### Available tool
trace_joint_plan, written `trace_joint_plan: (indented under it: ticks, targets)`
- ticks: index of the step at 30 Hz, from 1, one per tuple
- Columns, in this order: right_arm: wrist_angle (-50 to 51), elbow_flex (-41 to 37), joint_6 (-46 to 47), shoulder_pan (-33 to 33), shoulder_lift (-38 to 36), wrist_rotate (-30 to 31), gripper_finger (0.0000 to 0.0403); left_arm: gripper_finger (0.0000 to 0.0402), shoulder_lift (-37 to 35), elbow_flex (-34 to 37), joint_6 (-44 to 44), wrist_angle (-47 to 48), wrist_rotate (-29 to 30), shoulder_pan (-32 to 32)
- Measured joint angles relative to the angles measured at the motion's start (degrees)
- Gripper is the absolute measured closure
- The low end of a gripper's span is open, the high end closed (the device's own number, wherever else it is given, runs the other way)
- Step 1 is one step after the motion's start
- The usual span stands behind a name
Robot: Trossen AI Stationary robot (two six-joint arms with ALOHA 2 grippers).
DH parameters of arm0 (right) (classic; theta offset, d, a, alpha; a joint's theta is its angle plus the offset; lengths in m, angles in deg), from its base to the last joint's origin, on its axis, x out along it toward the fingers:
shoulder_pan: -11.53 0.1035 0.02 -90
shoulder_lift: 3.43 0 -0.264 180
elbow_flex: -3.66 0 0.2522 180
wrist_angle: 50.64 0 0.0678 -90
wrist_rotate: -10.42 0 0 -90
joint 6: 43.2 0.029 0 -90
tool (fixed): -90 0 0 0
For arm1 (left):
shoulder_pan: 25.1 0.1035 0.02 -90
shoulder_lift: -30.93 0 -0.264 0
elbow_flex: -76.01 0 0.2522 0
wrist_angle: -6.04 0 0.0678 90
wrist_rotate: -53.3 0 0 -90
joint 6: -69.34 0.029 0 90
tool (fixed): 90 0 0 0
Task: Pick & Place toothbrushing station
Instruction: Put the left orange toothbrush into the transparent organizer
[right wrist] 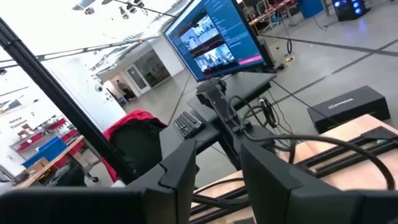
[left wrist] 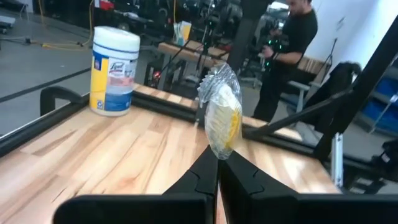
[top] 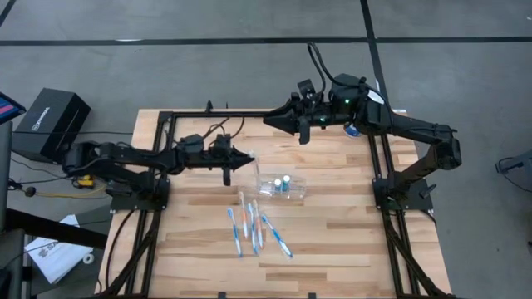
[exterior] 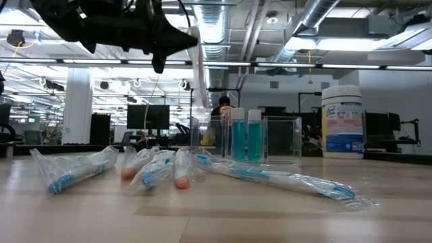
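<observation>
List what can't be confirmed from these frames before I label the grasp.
- High view: where the wrapped toothbrush sits in the left end effector; too small.
- Left wrist view: the toothbrush's lower end; the shut fingers cover it.
- Low view: the toothbrushing station's tray floor; wrapped brushes lie in front.
- Right wrist view: the table under the open right end effector; looks off into the room.

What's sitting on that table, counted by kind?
Wrapped toothbrushes: 6 (5 lying down, 1 pinched in the left tool)
Blue bottles: 2
Clear holder: 1
White canister: 1
Total: 10
</observation>
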Motion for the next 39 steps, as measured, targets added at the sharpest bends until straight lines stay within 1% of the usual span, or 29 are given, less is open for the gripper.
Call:
trace_joint_plan:
  ticks: [6,12,17,25,29,35,39]
  targets:
    - [0.0,0.0,1.0,0.1,0.0,0.0,0.0285,0.0401,2.3,0.0,2.3,-1.1,0.0,0.0]
    - [0.2,0.0,1.1,0.1,0.0,0.0,0.0285,0.0401,3.8,0.0,2.8,-1.1,0.0,0.0]
    - [0.7,0.0,1.6,0.2,0.0,0.0,0.0285,0.0401,6.6,0.1,3.5,-1.9,-0.3,0.0]
    - [0.8,0.0,1.6,1.8,0.0,-0.1,0.0285,0.0401,13.0,0.1,3.5,-4.2,-3.7,0.0]
    - [0.9,0.0,1.4,2.3,0.0,-0.1,0.0285,0.0399,15.3,0.1,1.6,-4.8,-4.5,0.0]
    - [0.9,0.0,0.9,2.4,0.0,-0.2,0.0285,0.0380,16.3,0.0,-0.8,-4.9,-8.3,0.0]
    - [0.9,0.0,0.7,2.4,0.0,-1.6,0.0285,0.0345,16.2,0.1,-2.1,-4.7,-8.5,0.0]
